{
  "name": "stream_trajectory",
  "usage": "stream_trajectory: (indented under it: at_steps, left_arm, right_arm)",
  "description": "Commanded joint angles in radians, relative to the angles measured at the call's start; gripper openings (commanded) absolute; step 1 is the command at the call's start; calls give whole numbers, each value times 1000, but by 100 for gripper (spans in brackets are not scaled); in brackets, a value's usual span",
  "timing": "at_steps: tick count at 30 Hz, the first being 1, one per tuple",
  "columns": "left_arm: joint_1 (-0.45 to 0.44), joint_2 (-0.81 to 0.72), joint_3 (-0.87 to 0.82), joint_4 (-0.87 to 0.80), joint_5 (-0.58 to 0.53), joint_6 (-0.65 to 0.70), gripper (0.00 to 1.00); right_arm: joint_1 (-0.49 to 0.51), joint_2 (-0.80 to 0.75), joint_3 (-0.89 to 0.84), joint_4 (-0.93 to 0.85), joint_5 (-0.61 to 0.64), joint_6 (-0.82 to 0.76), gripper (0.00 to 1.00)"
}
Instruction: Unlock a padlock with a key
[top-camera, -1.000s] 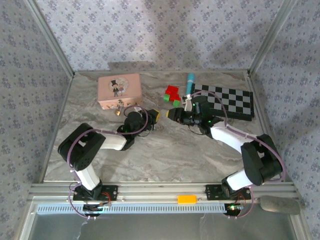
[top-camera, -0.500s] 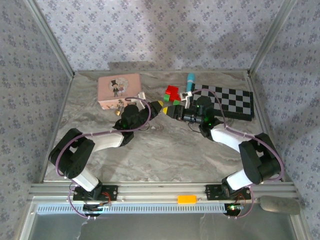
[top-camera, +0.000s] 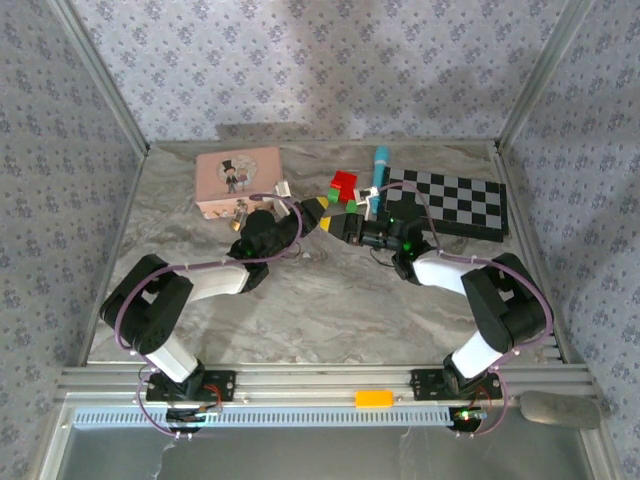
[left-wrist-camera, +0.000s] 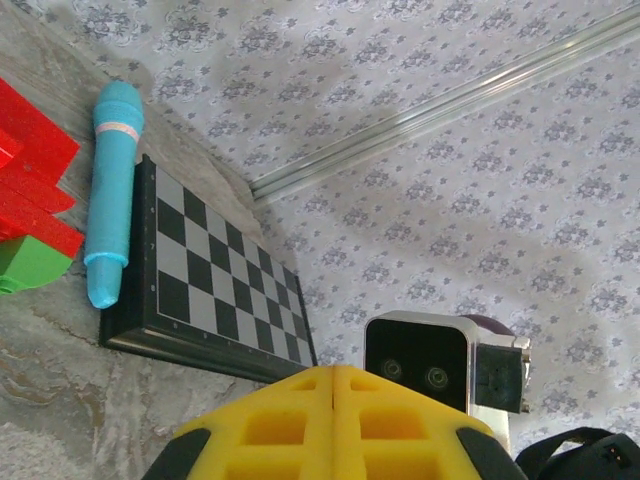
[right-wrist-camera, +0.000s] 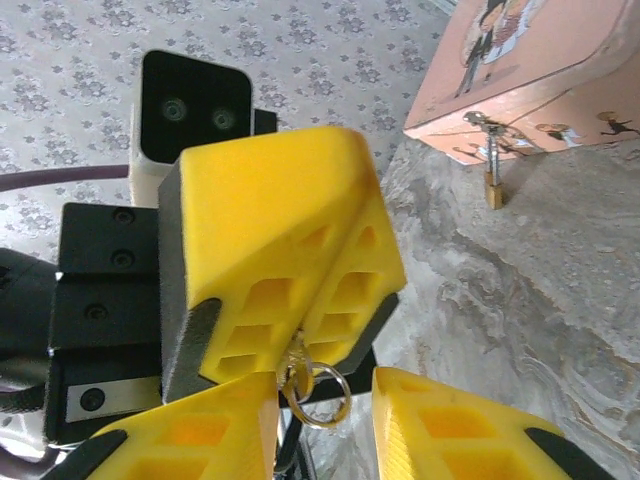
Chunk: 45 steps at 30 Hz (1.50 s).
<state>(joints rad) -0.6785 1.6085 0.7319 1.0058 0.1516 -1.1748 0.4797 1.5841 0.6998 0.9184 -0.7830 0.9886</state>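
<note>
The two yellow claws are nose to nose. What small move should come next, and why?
Probably the right gripper should close on the key: it dangles from the shut left gripper, between the right one's open fingers, while the padlock hangs on the pink box.

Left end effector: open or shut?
Shut: the left end effector's yellow fingers meet, with the key pinched between them.

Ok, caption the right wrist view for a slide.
Left gripper, shut on the key, meets the open right gripper; padlock hangs on pink box.
</note>
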Motion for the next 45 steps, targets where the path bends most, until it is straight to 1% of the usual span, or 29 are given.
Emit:
stream_trajectory:
  at_steps: [1, 7, 8, 11, 12, 13, 14, 15, 16, 17, 19, 20, 21, 23, 25, 27, 28, 30, 35, 41, 43, 45]
  left_arm:
    - [5, 20, 13, 78, 31, -26, 0]
    - [-9, 39, 0, 115, 47, -63, 0]
    - [-12, 42, -7, 127, 49, -72, 0]
    - [-14, 48, -21, 161, 58, -102, 0]
    - [-15, 48, -25, 171, 60, -107, 0]
    - [-13, 45, -27, 174, 59, -110, 3]
    - [-9, 38, -29, 171, 61, -111, 13]
    - [-3, 28, -28, 159, 62, -109, 26]
    - [8, 14, -26, 141, 65, -108, 42]
    - [22, -4, -26, 111, 67, -104, 55]
    - [54, -46, -28, 37, 72, -81, 69]
    - [70, -73, -29, -11, 70, -64, 74]
    - [82, -101, -27, -69, 65, -44, 78]
    - [103, -147, -16, -187, 66, -3, 79]
    - [117, -188, -11, -266, 65, 27, 80]
    - [128, -213, -11, -318, 65, 44, 80]
    - [129, -220, -10, -338, 67, 49, 80]
    - [130, -230, -9, -365, 72, 52, 80]
    - [128, -236, -24, -360, 82, 25, 79]
    - [116, -249, -28, -380, 75, 5, 77]
    - [106, -251, -22, -401, 73, -9, 74]
    - [94, -253, -12, -432, 69, -23, 70]
  right_arm:
    - [4, 16, -2, 71, -14, 21, 30]
    - [-16, 25, 4, 95, -2, 30, 27]
    - [-19, 27, 7, 95, -2, 30, 23]
    - [-22, 33, 13, 94, -5, 22, 3]
    - [-21, 34, 13, 88, -10, 13, 0]
    - [-22, 34, 14, 83, -15, 5, 0]
    - [-23, 32, 13, 73, -18, -10, 0]
    - [-25, 25, 10, 55, -21, -32, 0]
    - [-25, 15, 9, 28, -24, -62, 0]
    - [-27, -3, 10, -25, -24, -102, 0]
    - [-26, -46, 21, -154, -6, -215, 0]
    - [-21, -72, 31, -243, 9, -281, 0]
    - [-15, -96, 44, -336, 31, -349, 0]
    - [3, -146, 71, -502, 93, -510, 0]
    - [26, -187, 96, -636, 162, -636, 0]
    - [45, -216, 111, -713, 214, -749, 0]
    - [53, -228, 111, -732, 237, -781, 0]
    - [80, -255, 97, -728, 288, -866, 0]
    - [137, -310, 43, -653, 386, -1056, 0]
    - [159, -322, 27, -592, 428, -1167, 0]
    - [178, -319, 31, -590, 488, -1216, 0]
    - [207, -309, 40, -593, 580, -1296, 0]
